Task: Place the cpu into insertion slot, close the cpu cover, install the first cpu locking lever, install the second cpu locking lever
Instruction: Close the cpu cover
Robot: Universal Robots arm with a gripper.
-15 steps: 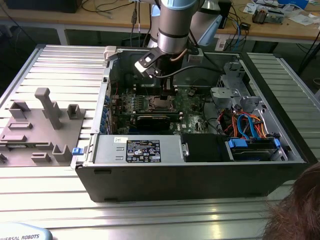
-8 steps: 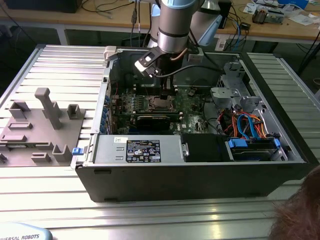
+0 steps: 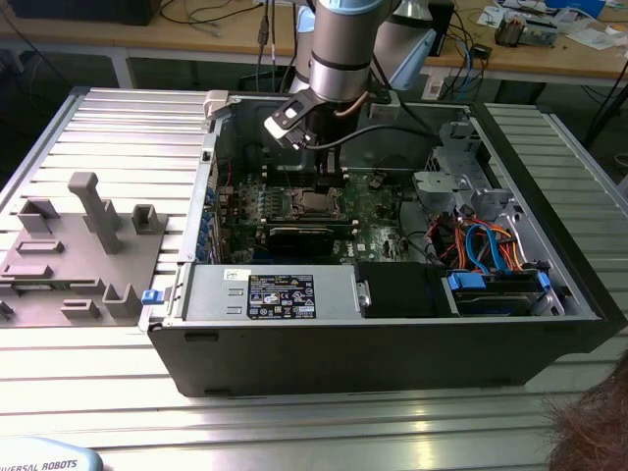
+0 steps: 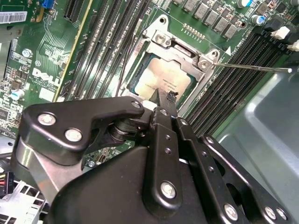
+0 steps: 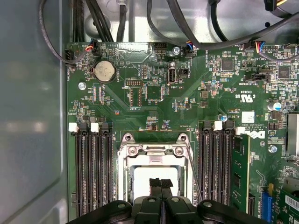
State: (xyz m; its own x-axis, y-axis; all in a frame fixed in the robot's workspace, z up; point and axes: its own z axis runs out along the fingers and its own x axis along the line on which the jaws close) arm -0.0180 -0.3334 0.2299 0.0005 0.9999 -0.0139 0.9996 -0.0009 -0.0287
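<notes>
Slatted metal worktop (image 3: pixel 98 412) carries an open computer case (image 3: pixel 392 353). Inside, the gripper (image 5: pixel 161 183), fingertips pressed together and empty, hovers over the cpu (image 5: pixel 142 182), seated in the insertion slot (image 5: pixel 189 179) beneath the lowered cpu cover (image 5: pixel 152 150). It looks poised for pushing rather than grasping.

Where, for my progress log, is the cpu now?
In both wrist views the cpu lies in the insertion slot on the green motherboard, between two banks of black memory slots, just under the gripper.
</notes>
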